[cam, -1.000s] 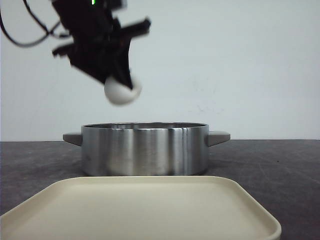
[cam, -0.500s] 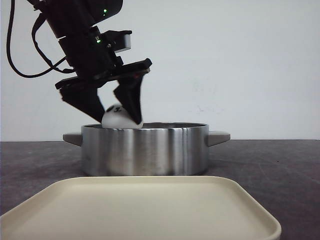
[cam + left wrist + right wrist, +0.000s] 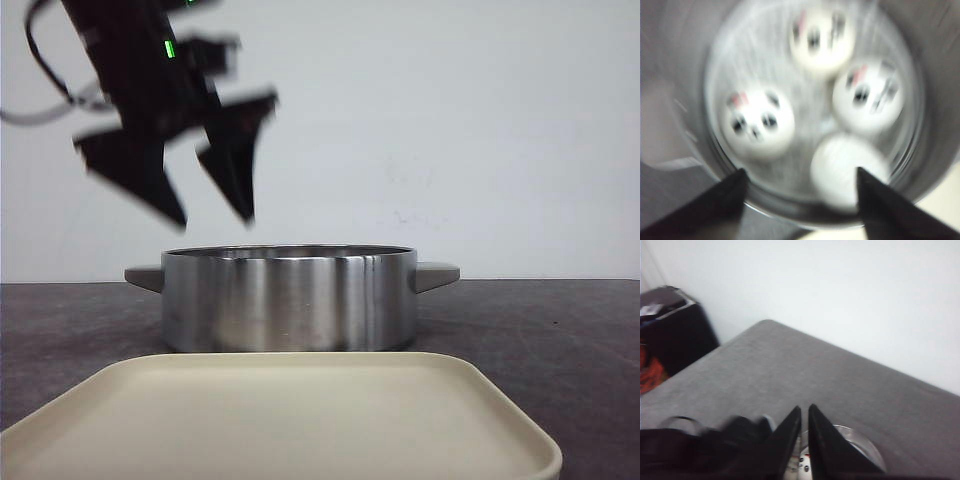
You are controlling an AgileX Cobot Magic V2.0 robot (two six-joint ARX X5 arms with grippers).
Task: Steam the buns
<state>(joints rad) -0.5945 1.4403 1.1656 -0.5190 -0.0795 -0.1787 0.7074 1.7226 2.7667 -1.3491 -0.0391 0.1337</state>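
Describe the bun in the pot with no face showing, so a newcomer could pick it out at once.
Start at the round steel pot standing behind the cream tray on the dark table. Four white buns lie inside it, seen from the left wrist camera above the open left pincer. The wanted bun lies nearest that pincer's tips; unlike the three panda-faced buns, it shows only plain white.

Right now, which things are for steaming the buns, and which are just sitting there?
For the job: four buns, the pot, the left gripper above it, fingers open.

Just there: the tray, the table, the right gripper.
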